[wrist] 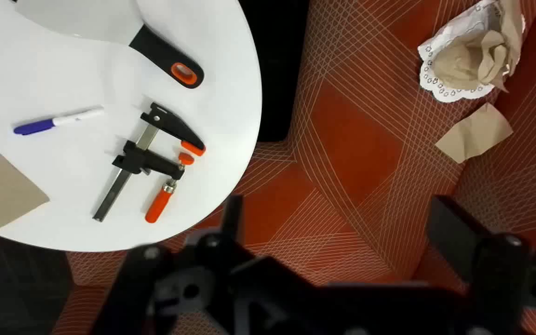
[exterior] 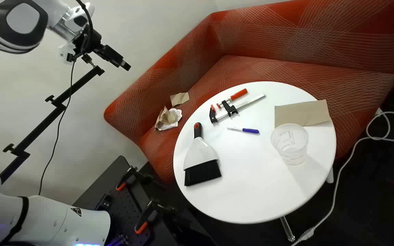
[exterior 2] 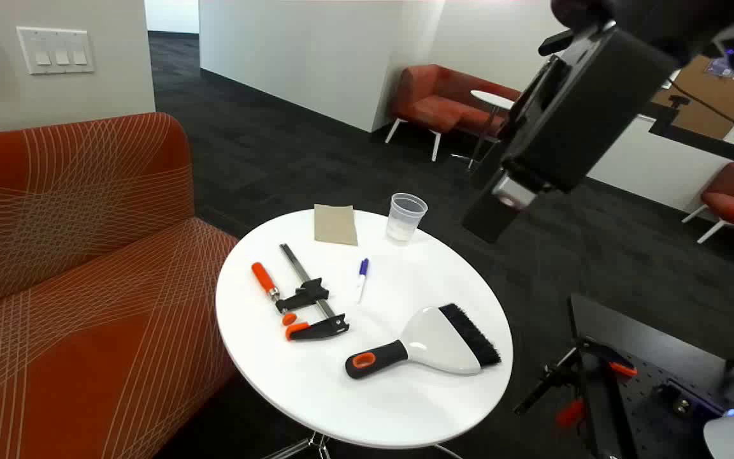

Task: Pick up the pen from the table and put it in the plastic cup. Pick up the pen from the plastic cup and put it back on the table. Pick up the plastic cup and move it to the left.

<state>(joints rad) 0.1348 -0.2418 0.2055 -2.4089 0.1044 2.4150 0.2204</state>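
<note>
The black two-fingered pincer (wrist: 338, 209) hangs high and off to the side of the round table with a plain, smooth white top (exterior: 251, 188), its fingers spread wide with nothing between them. Below it, the wrist view shows the red-orange fabric sofa (wrist: 389, 163), netted with fine pale lines. The slim white pen with a blue-purple cap (wrist: 56, 122) lies on the tabletop, lower than the pincer and well to one side. The small clear plastic cup (exterior: 290, 147), tapered toward its base, stands upright, farther from the pincer than the pen. The step in hand is probably the first pick, though the same layout would suit a pen already put back; I cannot tell which. For a pick, the pincer must swing over the table, come down low and narrow across the thin, smooth barrel, which could roll. Nearer the pincer than the pen lies the steel bar clamp with a red-orange handle (wrist: 133, 158), a hard obstacle to clear. The flat brown paper sheet (wrist: 5, 195) lies farther off, near the cup; the fan-shaped white plastic hand brush (exterior 2: 437, 344), edged with black bristles, sits toward the top of the wrist view, away from the pincer.
</note>
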